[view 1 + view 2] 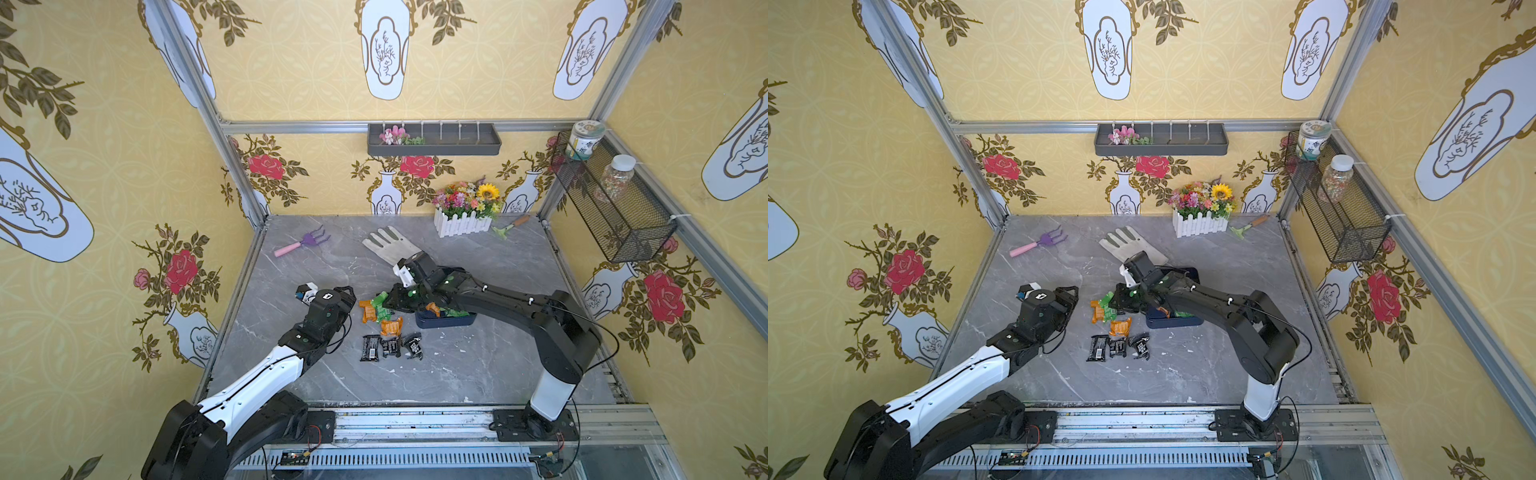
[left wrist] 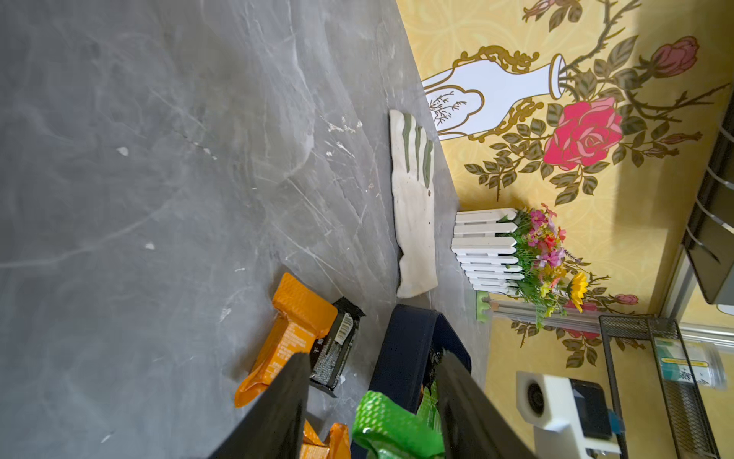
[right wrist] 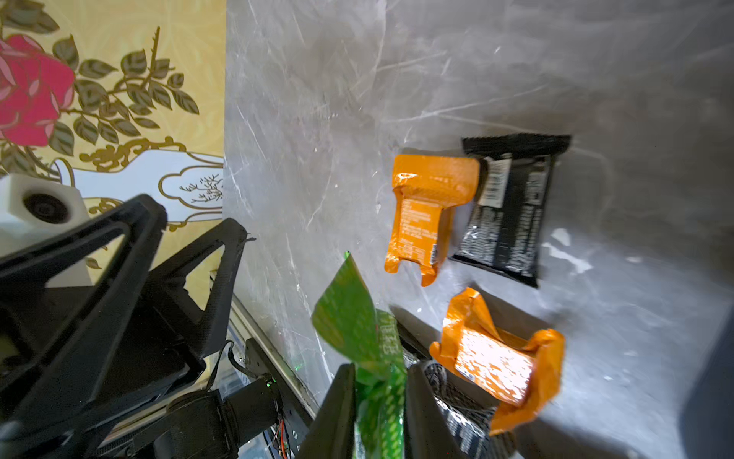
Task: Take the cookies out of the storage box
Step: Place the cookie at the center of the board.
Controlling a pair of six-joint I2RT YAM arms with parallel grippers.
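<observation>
My right gripper (image 3: 380,371) is shut on a green cookie packet (image 3: 349,318), held just above the table left of the storage box (image 1: 446,321). The navy box still holds an orange packet (image 1: 432,308) and green ones (image 1: 457,312); my right arm hides most of it. Two orange packets (image 1: 368,311) (image 1: 391,326) and four black ones (image 1: 370,347) lie on the table in front of it. My left gripper (image 1: 351,297) is open, its fingers close beside the green packet (image 2: 389,421) without touching it. In the right wrist view the left gripper (image 3: 194,220) holds nothing.
A white glove (image 1: 388,245) lies behind the box. Farther back are a purple hand rake (image 1: 303,243), a white picket planter with flowers (image 1: 463,224) and a green trowel (image 1: 509,226). A black mesh basket (image 1: 615,199) with jars hangs on the right wall.
</observation>
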